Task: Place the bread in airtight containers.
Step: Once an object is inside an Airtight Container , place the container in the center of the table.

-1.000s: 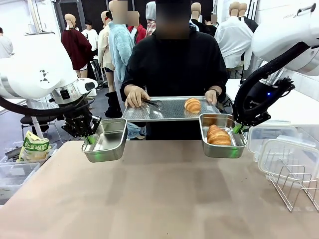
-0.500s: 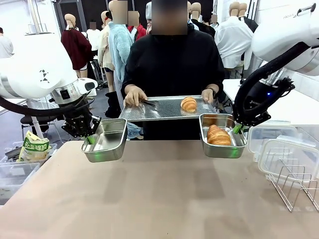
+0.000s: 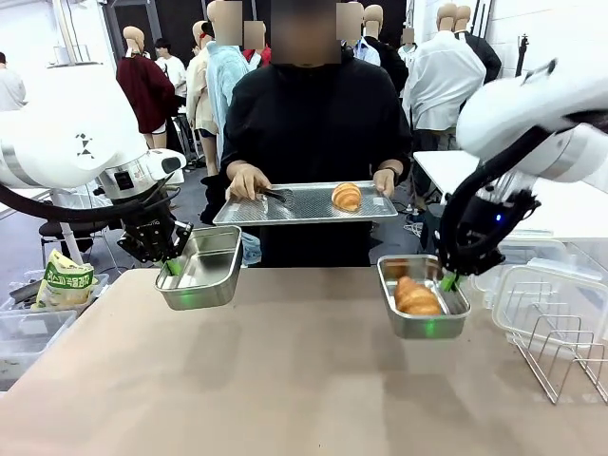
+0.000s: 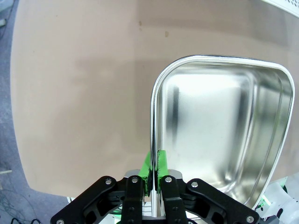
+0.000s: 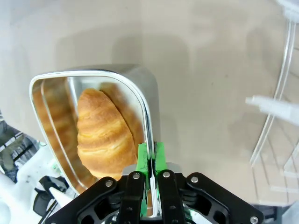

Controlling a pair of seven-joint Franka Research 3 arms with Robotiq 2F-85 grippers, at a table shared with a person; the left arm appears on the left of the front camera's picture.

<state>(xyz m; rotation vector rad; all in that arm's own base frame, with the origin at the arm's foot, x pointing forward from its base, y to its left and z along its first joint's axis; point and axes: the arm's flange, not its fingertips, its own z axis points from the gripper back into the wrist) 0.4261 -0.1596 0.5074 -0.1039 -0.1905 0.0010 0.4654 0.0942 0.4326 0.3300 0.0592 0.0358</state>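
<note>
I see my left gripper (image 3: 173, 267) pinching the rim of the left pan (image 3: 204, 271), held left of centre. My right gripper (image 3: 447, 281) pinches the right pan (image 3: 425, 328), lower right of centre, with one croissant (image 3: 415, 296) inside. The other croissant (image 3: 346, 197) lies on the perforated tray (image 3: 285, 207) in the person's hands, upper middle.

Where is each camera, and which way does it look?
Front: robot's side, facing the person and tray across the table; left gripper and right gripper show.
Left wrist: on that wrist, looking down its shut fingers at the empty pan.
Right wrist: looking down its fingers at the croissant in its pan.
Shared: front and right wrist show that croissant.
</note>
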